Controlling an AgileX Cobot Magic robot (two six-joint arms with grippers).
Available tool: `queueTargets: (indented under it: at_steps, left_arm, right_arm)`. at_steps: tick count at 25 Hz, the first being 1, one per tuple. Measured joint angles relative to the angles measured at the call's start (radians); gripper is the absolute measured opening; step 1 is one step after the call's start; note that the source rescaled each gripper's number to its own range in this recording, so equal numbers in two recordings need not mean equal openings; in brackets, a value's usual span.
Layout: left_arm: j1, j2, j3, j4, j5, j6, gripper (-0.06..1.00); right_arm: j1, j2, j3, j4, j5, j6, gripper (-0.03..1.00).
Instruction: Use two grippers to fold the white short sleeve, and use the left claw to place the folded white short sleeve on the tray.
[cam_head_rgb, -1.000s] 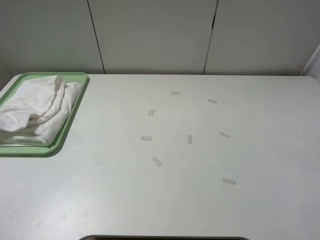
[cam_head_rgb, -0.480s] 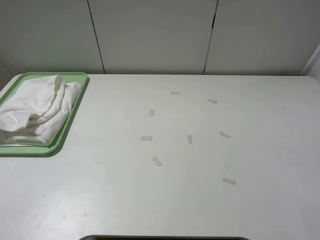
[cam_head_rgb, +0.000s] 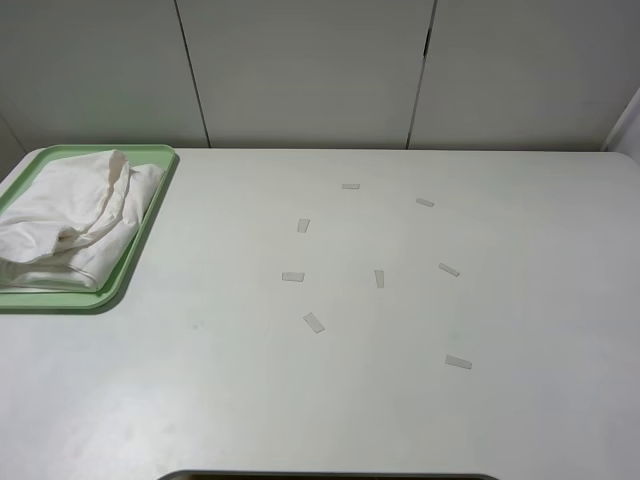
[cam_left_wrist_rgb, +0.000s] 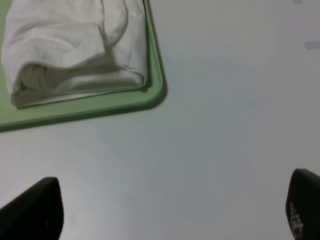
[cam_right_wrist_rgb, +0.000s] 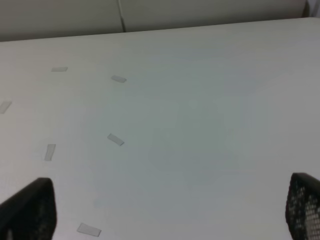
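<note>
**Shirt on the tray, both claws wide and empty**

At the table's (cam_head_rgb: 200, 400) ten o'clock corner, seen from the high camera, the white short sleeve (cam_head_rgb: 70, 225) lies folded in a wrinkled bundle on the tray (cam_head_rgb: 150, 215). Small white tape strips (cam_head_rgb: 314, 322) are scattered from the centre toward three o'clock. No arm appears in that view.

The left wrist camera alone shows the left claw (cam_left_wrist_rgb: 170, 210): its fingers (cam_left_wrist_rgb: 35, 210) spread far apart over bare table, gripping nothing, near the tray's rounded corner and the shirt's folded edge. The right wrist camera shows the right gripper (cam_right_wrist_rgb: 170, 210) equally wide and empty, above the strips.
</note>
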Motion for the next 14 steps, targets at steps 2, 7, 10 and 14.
queueTargets:
  at_steps: [2, 7, 10, 14]
  left_arm:
    - [0.0, 0.0, 0.023, -0.012, -0.038, -0.006, 0.88]
    - [0.0, 0.0, 0.023, -0.027, -0.051, -0.006, 0.88]
    - [0.0, 0.0, 0.023, -0.027, -0.05, -0.006, 0.88]
    - [0.0, 0.0, 0.023, -0.027, -0.05, -0.006, 0.88]
  right_arm:
    - [0.0, 0.0, 0.0, 0.0, 0.0, 0.0, 1.0]
    - [0.0, 0.0, 0.0, 0.0, 0.0, 0.0, 1.0]
    - [0.0, 0.0, 0.0, 0.0, 0.0, 0.0, 1.0]
    - [0.0, 0.0, 0.0, 0.0, 0.0, 0.0, 1.0]
